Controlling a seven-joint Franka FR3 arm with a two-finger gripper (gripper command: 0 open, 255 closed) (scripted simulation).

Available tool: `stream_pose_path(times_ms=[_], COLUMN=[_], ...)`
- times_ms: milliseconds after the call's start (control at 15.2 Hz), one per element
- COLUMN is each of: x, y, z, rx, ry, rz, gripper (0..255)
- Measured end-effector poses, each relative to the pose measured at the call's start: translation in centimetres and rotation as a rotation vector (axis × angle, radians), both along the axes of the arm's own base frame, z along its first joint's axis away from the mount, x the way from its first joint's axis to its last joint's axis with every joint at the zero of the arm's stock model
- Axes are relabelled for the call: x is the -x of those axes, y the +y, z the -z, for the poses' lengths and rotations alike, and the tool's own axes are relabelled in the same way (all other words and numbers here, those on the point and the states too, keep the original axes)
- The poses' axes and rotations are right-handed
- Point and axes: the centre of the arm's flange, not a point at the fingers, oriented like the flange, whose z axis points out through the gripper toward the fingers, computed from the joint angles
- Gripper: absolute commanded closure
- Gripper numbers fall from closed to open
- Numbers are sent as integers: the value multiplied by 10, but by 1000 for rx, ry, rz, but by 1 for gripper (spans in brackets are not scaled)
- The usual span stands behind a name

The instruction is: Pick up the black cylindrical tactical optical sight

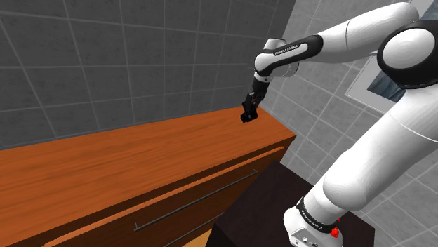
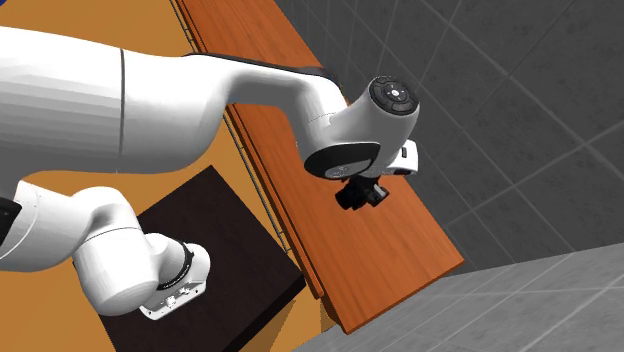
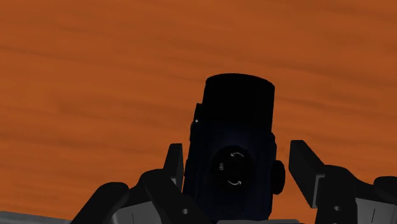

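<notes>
One white arm, stretched over the wooden cabinet top, wrist bent downward. Black gripper near the top's end corner; fingers spread, black cylindrical sight between them, unclasped.

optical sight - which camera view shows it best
The wrist view: the black sight stands large inside the open end effector, with the wooden top behind it. In the shoulder view it is a small dark shape merged with the end effector. In the second exterior view the arm hides most of it.
</notes>
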Motion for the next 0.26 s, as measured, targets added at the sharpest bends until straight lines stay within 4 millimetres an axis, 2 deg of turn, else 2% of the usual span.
stream_pose_path(times_ms=[264], x=[0], y=[-1], z=[-20], rx=[0], ry=[0], rz=[0], gripper=[255])
